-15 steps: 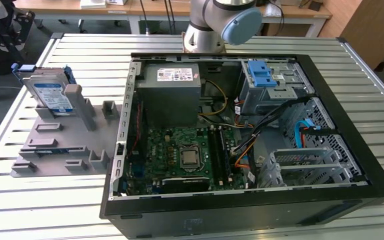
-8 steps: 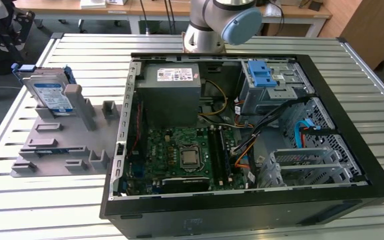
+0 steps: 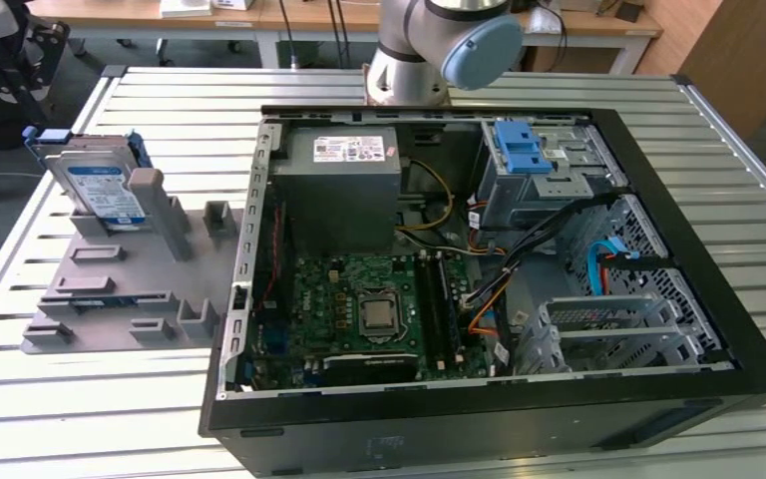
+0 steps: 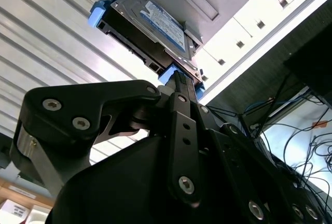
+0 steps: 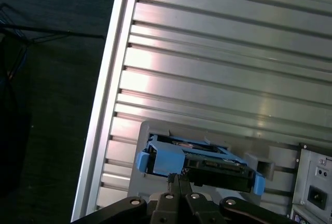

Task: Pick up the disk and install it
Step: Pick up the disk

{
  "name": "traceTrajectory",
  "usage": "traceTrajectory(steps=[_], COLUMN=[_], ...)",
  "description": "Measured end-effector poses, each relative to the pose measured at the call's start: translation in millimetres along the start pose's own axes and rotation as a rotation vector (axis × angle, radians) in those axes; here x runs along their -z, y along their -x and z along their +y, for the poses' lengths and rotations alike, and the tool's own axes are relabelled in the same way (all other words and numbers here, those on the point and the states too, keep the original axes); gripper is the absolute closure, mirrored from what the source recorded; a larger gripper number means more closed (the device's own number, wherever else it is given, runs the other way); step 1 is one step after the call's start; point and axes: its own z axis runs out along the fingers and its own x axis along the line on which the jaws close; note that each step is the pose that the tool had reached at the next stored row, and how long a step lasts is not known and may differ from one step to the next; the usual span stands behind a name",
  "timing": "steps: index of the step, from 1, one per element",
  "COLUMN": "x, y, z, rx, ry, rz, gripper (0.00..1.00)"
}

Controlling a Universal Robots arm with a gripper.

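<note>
The disk (image 3: 101, 185), silver with a white-and-blue label and a blue bracket, stands tilted on its edge in a slot at the far end of a grey fixture (image 3: 117, 289), at the exterior view's left. Both wrist views look at the disk (image 4: 155, 24) (image 5: 197, 164) from close up. My gripper (image 5: 175, 180) (image 4: 180, 81) hangs just above it, lined up with its blue bracket. The black fingers are pressed together with nothing between them.
An open black computer case (image 3: 490, 259) lies on the slatted metal table (image 3: 117, 399), right of the fixture. Inside are a grey power supply (image 3: 343, 190), a motherboard (image 3: 370, 309), loose cables, and a grey cage with a blue latch (image 3: 530, 160). The arm's base (image 3: 423, 50) stands behind the case.
</note>
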Motion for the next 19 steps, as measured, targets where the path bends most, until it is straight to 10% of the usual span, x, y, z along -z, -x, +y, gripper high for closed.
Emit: traceTrajectory(steps=[19], x=[0.0], y=[0.0], z=[0.0], rx=[0.033], ry=[0.0004], rz=[0.0014], gripper=[0.89])
